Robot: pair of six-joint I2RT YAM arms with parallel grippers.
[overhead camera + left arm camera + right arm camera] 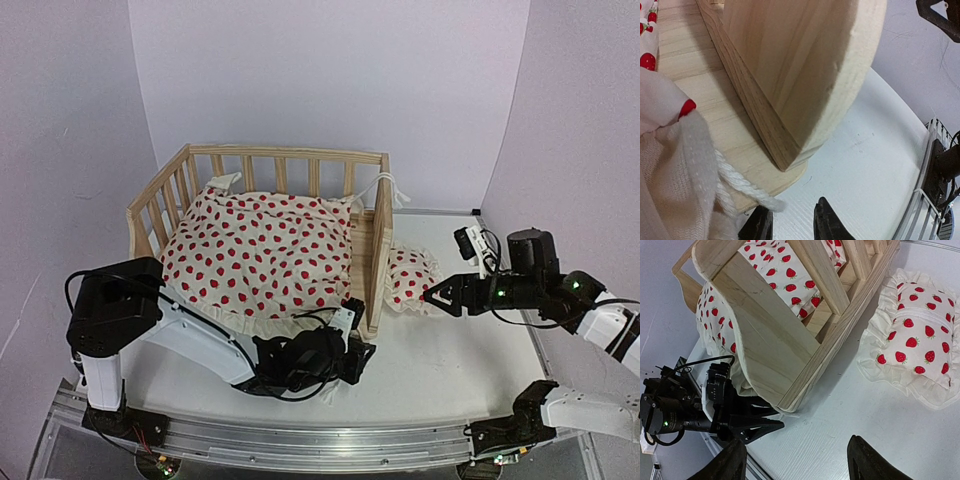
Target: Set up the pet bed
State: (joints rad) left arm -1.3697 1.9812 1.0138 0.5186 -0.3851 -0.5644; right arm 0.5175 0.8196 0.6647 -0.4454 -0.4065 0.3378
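The left gripper (792,222) sits low over the table (430,360), jaws slightly apart and empty. A white tie string (745,187) ends just ahead of one fingertip, and the front corner of the pet bed (290,152) is directly ahead, its dotted cushion (260,250) inside the frame. Further right, a small pillow (412,275) lies just beyond the right gripper (432,295), whose jaws stand wide, holding nothing

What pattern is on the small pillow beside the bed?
Small pillow: red strawberries on white; clearest from right wrist.
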